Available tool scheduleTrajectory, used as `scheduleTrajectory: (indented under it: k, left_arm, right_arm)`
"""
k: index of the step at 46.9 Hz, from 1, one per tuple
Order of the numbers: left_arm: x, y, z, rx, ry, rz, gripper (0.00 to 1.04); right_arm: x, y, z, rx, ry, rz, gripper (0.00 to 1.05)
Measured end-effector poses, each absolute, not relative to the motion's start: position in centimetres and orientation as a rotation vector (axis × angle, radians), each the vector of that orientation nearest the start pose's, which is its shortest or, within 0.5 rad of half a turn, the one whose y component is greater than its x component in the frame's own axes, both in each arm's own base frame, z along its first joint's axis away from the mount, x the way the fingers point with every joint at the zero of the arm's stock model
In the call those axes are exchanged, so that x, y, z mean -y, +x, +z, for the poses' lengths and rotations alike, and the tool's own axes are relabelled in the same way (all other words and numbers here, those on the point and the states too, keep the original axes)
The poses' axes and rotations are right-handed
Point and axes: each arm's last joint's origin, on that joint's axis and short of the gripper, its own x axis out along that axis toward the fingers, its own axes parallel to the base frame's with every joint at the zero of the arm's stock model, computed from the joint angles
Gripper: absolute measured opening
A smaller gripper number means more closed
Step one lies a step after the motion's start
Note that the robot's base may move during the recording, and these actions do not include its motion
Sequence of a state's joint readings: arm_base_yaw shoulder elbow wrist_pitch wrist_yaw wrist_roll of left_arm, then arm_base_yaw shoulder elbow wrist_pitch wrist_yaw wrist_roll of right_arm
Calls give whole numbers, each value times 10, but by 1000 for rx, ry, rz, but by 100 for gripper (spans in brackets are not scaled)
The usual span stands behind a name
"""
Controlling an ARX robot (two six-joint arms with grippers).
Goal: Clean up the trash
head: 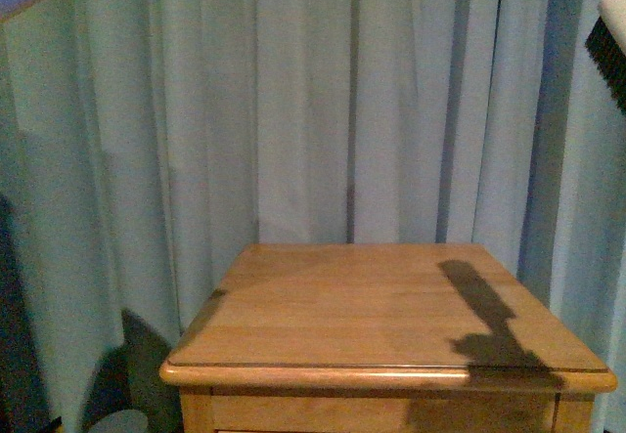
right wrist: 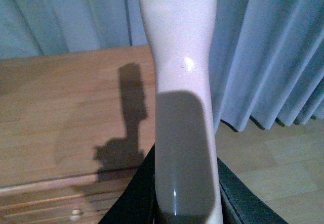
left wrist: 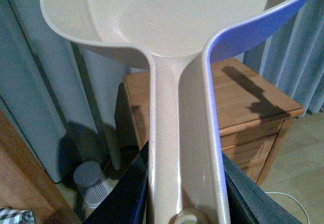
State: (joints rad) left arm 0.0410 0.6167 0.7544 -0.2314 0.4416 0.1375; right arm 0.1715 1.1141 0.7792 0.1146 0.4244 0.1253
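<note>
Pale curtains (head: 293, 110) are hung behind a small wooden table (head: 372, 306), and only a dark shadow (head: 494, 330) is seen across its top. The trash cannot be seen in any view: no white wad is found on the table top, on the bit of floor that shows, or in the part of the dustpan (left wrist: 177, 21) that shows. The dustpan is gripped by its long handle (left wrist: 174, 133) in the left gripper (left wrist: 185, 188), with the dark jaws pressed on both sides. It is held high above the table, most likely so that nothing is bumped. The brush (right wrist: 177, 47) is gripped by its handle in the right gripper (right wrist: 186, 196), with the jaws closed tight around it. Its black bristles (head: 608, 52) are seen at the top right edge of the front view. Both tools are held up and away from the wood. It is judged that the sweeping is either done or not begun, but which one cannot be told.
</note>
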Motion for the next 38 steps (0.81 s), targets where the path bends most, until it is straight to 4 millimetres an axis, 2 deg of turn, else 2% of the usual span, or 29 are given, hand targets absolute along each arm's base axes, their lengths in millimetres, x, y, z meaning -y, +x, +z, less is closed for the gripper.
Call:
scheduleTrajectory:
  k: [3, 9, 16, 28, 38]
  left_arm:
    - [7, 133, 340, -64, 113, -406, 28]
    - [7, 133, 340, -64, 113, -406, 28]
    - [7, 133, 340, -64, 113, -406, 28]
    - [7, 133, 340, -64, 113, -406, 28]
    - [7, 133, 340, -64, 113, -406, 28]
  right_arm:
    - [-33, 228, 293, -165, 36, -265, 20]
    - [-38, 182, 297, -43, -2, -288, 20]
    - [-39, 150, 302, 47, -11, -334, 20]
    - [-32, 120, 300, 95, -22, -368, 20]
    - [-28, 107, 284, 63, -20, -372, 20]
